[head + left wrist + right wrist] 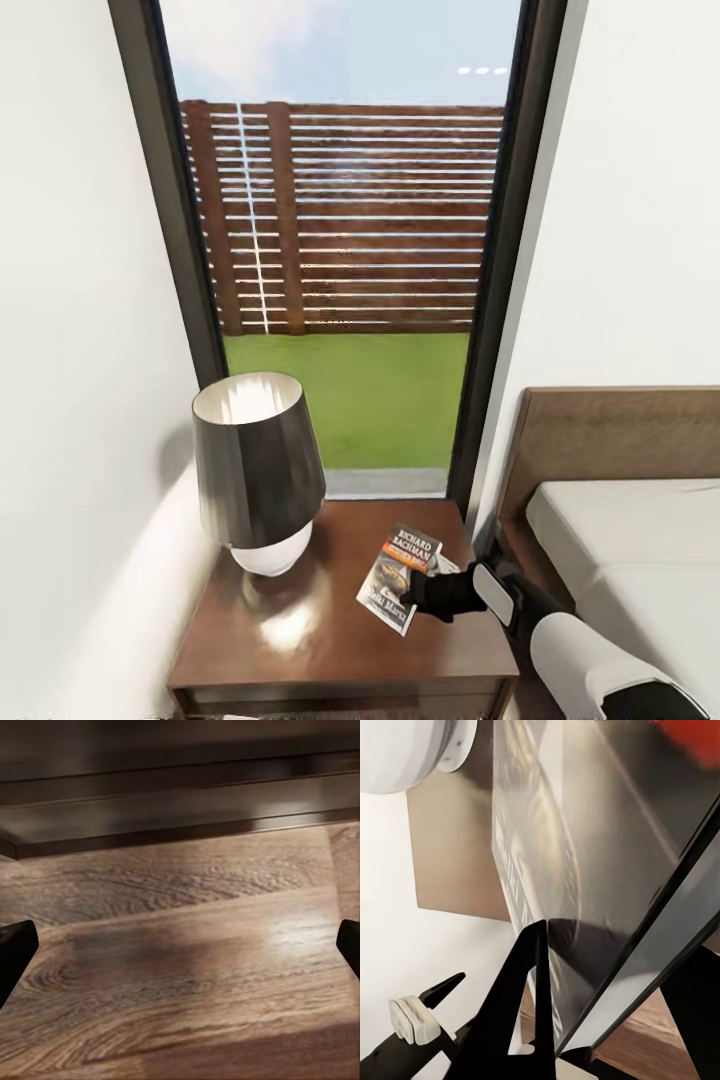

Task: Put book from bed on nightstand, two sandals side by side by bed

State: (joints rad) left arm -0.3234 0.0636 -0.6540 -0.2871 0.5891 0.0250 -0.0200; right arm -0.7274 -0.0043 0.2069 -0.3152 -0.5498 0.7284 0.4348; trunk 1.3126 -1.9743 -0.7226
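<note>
Book (400,580) cover reads "RICHARD BACHMAN"; right hand (432,590) clamped on it, lower centre, above nightstand (300,640) tabletop. Left hand (180,952) spread wide, empty.

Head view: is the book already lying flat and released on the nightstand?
No. The right gripper grips the book by its edge, tilted over the nightstand beside the lamp.
</note>
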